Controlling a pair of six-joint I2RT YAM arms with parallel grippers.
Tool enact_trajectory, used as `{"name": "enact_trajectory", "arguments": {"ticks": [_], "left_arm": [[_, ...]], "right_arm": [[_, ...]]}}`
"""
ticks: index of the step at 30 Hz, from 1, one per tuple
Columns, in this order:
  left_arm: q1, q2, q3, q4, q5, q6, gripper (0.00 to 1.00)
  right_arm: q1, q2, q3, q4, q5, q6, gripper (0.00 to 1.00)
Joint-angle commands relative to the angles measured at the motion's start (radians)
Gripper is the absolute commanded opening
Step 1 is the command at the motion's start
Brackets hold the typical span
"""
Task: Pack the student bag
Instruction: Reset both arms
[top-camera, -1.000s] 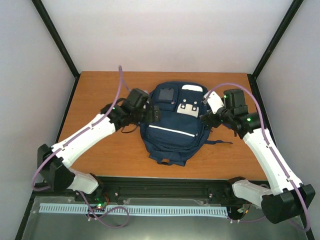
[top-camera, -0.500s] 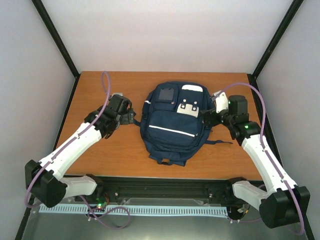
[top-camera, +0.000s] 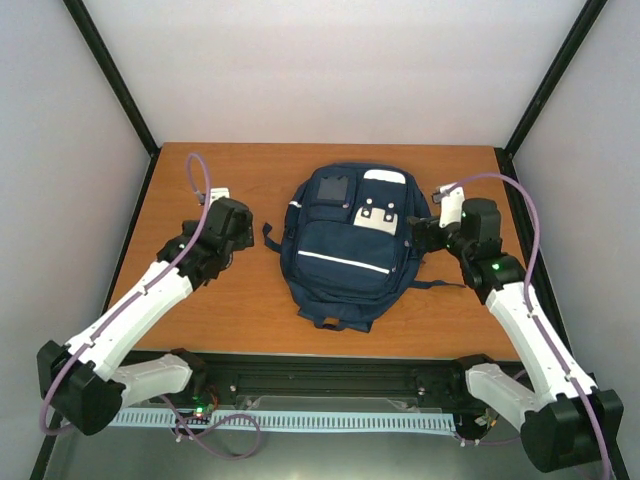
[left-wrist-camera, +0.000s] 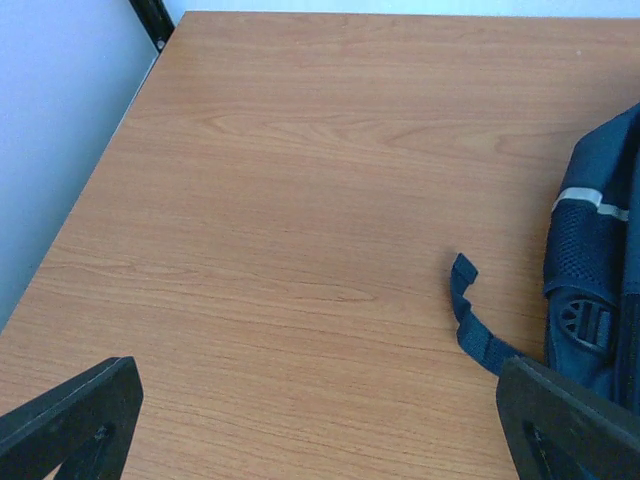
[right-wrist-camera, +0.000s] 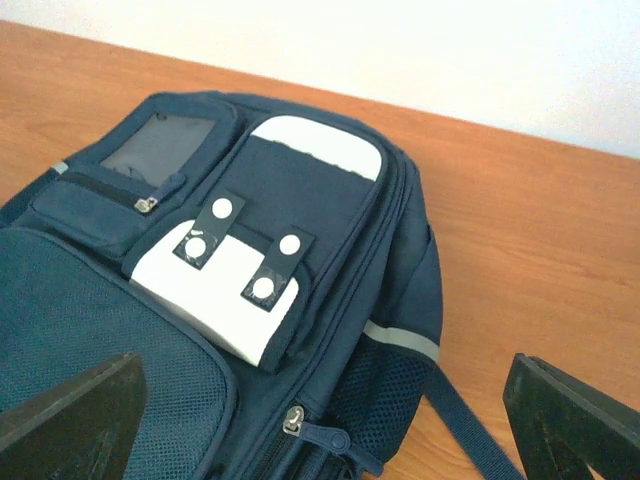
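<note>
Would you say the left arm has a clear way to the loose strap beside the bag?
Probably yes: the left gripper is open, with only bare table between it and the strap.

Wood-grain tabletop (top-camera: 200, 180) carries the student bag (top-camera: 345, 255) lying flat near centre, a loose strap (left-wrist-camera: 470, 320) trailing beside it.
</note>
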Motion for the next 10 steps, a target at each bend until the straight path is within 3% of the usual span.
{"name": "enact_trajectory", "arguments": {"ticks": [1, 10], "left_arm": [[0.009, -0.050, -0.007, 0.044, 0.011, 0.027, 1.00], [0.009, -0.045, 0.016, 0.019, 0.038, 0.022, 1.00]], "right_arm": [[-0.004, -0.057, -0.020, 0.055, 0.024, 0.008, 1.00], [-0.033, -0.084, -0.027, 0.043, -0.014, 0.000, 1.00]]}}
